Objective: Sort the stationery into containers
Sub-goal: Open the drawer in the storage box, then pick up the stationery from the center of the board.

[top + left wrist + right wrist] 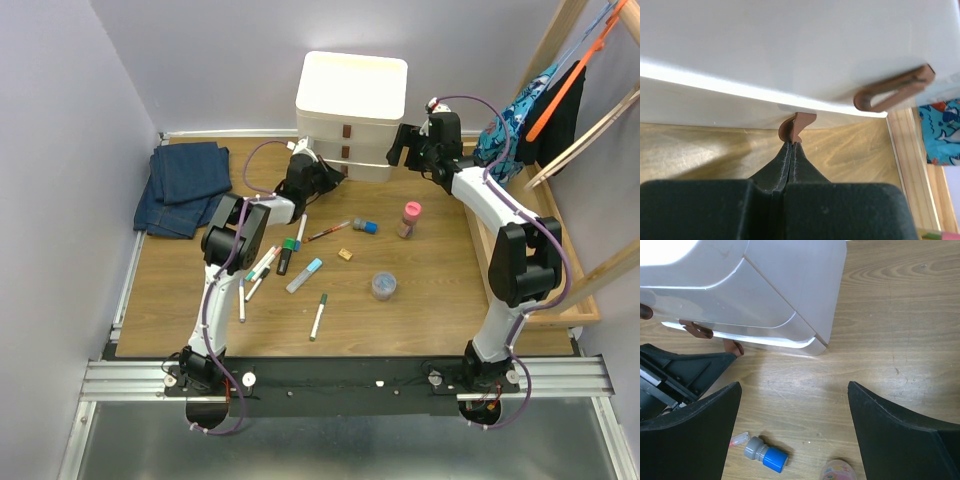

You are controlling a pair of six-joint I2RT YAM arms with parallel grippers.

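Note:
The cream-white three-drawer cabinet (350, 115) stands at the back middle of the table. My left gripper (325, 176) is at its lowest drawer. In the left wrist view my left gripper (791, 145) is shut on that drawer's small brown handle (797, 125). The handle above it (895, 91) is free. My right gripper (405, 146) hovers open and empty by the cabinet's right side (790, 300). Pens and markers (304, 275), a tan eraser (345, 254) and a clear round jar (383, 286) lie on the wood in front.
Folded blue jeans (185, 185) lie at the back left. A pink-lidded jar (409, 219) and a blue-capped grey piece (767, 456) lie under my right gripper (794, 386). A wooden rack with hanging clothes (545, 110) lines the right edge.

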